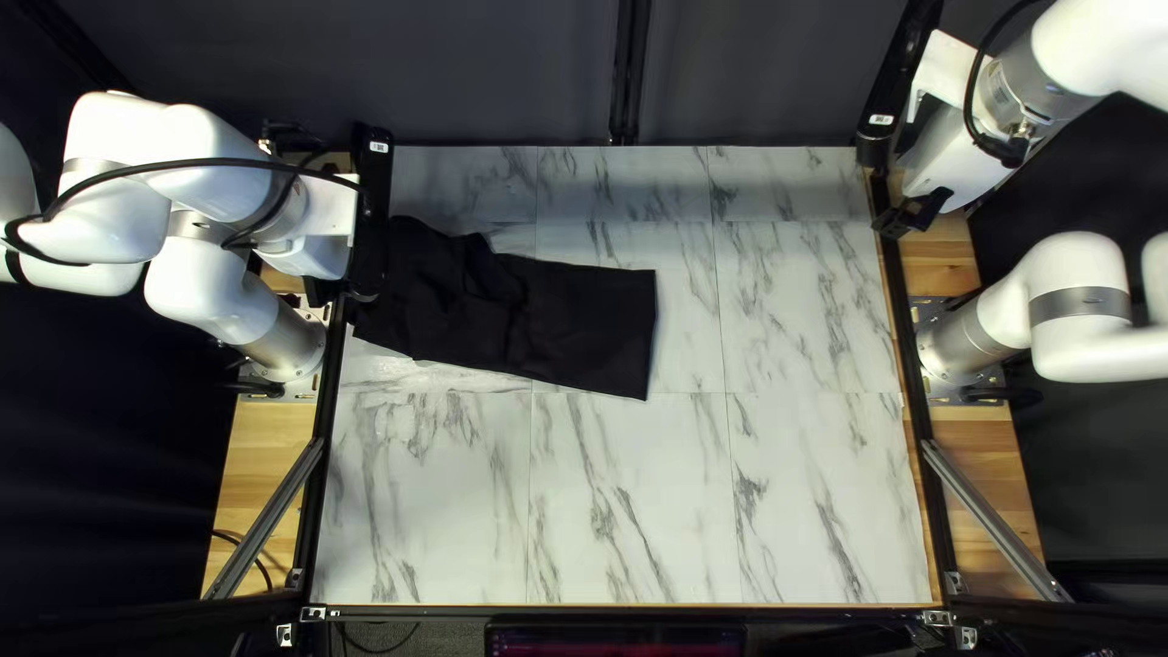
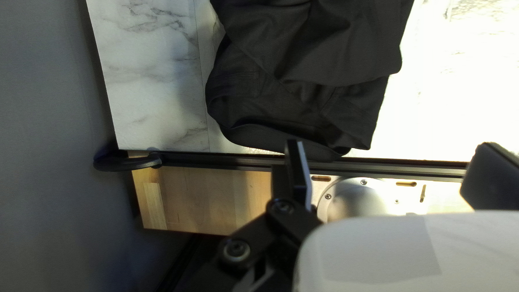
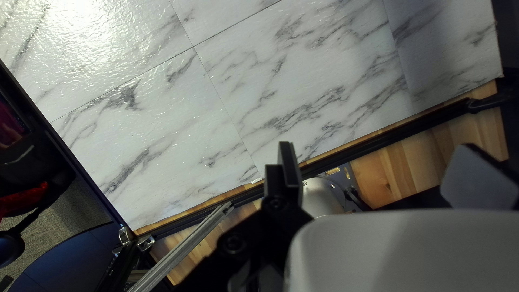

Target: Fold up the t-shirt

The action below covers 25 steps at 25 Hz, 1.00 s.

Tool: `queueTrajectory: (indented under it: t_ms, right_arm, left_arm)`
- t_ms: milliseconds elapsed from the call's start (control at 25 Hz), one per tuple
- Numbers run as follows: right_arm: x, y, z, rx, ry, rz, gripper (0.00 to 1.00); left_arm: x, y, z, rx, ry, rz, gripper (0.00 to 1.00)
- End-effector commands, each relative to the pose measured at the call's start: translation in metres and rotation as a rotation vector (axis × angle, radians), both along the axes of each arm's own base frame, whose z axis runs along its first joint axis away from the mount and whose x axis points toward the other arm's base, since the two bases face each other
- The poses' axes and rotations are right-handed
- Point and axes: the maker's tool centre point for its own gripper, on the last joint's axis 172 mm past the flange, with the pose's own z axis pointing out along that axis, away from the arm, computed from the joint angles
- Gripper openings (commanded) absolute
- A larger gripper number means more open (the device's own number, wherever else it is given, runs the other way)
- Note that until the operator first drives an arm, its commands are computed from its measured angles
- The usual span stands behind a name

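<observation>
A black t-shirt (image 1: pixel 572 319) lies folded into a long strip across the left half of the table, its left end rumpled and partly hidden by my left arm. My left gripper (image 1: pixel 335 292) hovers over the table's left edge at that end. In the left wrist view the shirt (image 2: pixel 324 65) spreads ahead of my left gripper (image 2: pixel 392 170), whose fingers stand wide apart with no cloth between them. Far from the shirt, my right gripper (image 1: pixel 913 214) is raised above the table's right edge. Its fingers are also spread and empty in the right wrist view, at my right gripper (image 3: pixel 384 173).
Bare marble-patterned tabletop (image 1: pixel 730 487) shows in front of the shirt and to its right. Black rails (image 1: pixel 907 365) border the sides, with wooden strips (image 1: pixel 270 456) beyond. A monitor (image 1: pixel 615 639) stands past the near edge.
</observation>
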Motion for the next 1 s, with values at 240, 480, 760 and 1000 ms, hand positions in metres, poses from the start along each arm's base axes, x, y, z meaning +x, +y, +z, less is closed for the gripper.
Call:
queueTrajectory:
  t_ms: [240,480,760,1000]
  right_arm:
    - [0.000,0.000,0.000,0.000,0.000,0.000,1.00]
    - [0.000,0.000,0.000,0.000,0.000,0.000,1.00]
    - [0.000,0.000,0.000,0.000,0.000,0.000,1.00]
    - [0.000,0.000,0.000,0.000,0.000,0.000,1.00]
  left_arm:
    - [0.000,0.000,0.000,0.000,0.000,0.000,1.00]
    - [0.039,0.001,-0.050,-0.060,-0.009,-0.016,1.00]
    - [0.109,-0.013,-0.109,-0.113,-0.053,-0.036,1.00]
    - [0.166,-0.055,-0.170,-0.149,-0.105,-0.092,1.00]
